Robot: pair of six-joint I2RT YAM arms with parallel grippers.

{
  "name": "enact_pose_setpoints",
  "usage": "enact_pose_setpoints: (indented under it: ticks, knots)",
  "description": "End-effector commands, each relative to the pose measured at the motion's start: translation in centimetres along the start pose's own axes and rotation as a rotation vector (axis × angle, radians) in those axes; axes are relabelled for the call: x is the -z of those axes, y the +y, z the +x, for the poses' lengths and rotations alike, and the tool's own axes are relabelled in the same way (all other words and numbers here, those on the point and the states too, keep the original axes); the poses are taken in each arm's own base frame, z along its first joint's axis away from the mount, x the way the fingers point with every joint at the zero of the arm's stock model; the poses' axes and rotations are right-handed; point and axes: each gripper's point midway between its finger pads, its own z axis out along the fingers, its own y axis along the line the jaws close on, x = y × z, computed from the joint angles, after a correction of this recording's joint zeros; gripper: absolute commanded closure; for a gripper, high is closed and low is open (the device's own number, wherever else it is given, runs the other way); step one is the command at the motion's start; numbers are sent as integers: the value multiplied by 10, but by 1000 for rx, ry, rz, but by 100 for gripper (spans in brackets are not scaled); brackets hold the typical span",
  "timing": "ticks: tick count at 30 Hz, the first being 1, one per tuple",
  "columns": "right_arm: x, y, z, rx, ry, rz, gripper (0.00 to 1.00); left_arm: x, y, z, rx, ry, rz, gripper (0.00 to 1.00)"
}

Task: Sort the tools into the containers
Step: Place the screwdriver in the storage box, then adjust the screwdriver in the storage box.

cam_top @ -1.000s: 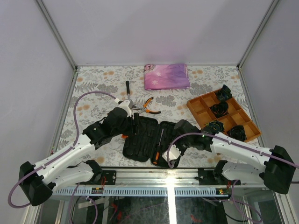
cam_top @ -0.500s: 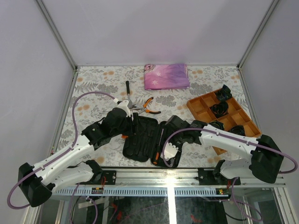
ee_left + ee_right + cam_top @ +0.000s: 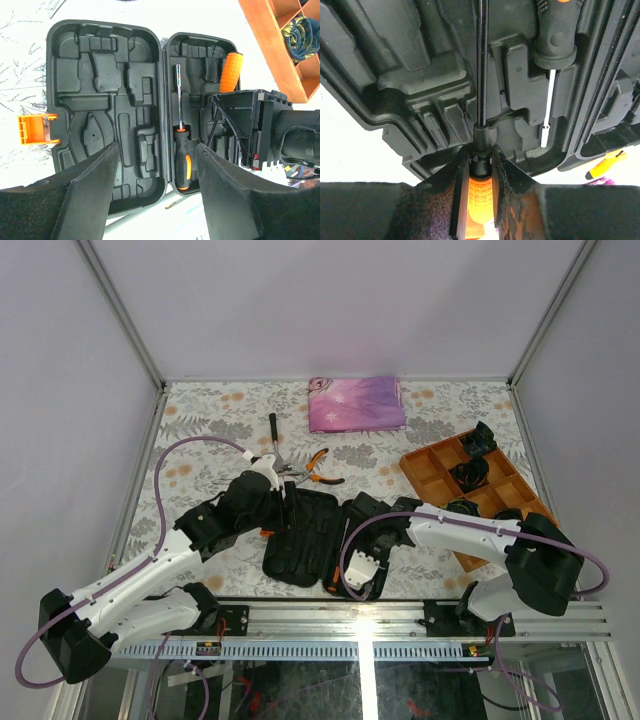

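Partly done: orange-and-black screwdriver (image 3: 181, 159) seated in open black plastic case (image 3: 105, 85), orange-handled screwdriver (image 3: 481, 195) clamped in right gripper (image 3: 481, 155), left gripper (image 3: 157, 146) wide and empty, orange-handled pliers (image 3: 318, 466) and black-handled hammer (image 3: 273, 430) unsorted.

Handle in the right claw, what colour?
The handle in the right claw is orange, with a textured surface. Best in the right wrist view.

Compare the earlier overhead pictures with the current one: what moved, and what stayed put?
The right arm swung leftward, elbow coming in from the far right; the right gripper, jaws shut on an orange ribbed-handled tool, slid slightly left over the black plastic clamshell tool case. No grasp changed. The left gripper, open above the case, and the orange-handled pliers stayed put.
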Motion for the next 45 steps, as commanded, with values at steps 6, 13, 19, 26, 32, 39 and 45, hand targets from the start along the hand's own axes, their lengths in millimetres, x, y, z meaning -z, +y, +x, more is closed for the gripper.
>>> enact_pose_setpoints:
  ticks: [6, 13, 19, 26, 32, 39, 45]
  knots:
    - [7, -31, 5, 31, 29, 64, 57, 6, -2, -6, 13, -28, 7, 38]
    - [20, -40, 3, -9, 28, 150, 31, 6, -1, -6, 12, -27, 3, 38]
    - [64, -67, -5, -313, -55, 448, 32, 5, 0, -5, 10, -23, 0, 38]
    - [128, -93, -18, -1047, -428, 890, 44, -2, -2, 1, 24, -1, 14, 38]
    - [137, -75, 1, -1659, -570, 1029, 48, -11, -4, 4, 24, 21, 17, 38]
    - [119, -50, 10, -2150, -458, 938, 39, -19, -1, 12, 48, 43, 9, 38]
    - [91, -49, 8, -2422, -436, 795, 43, -23, 0, 17, 65, 55, -4, 38]
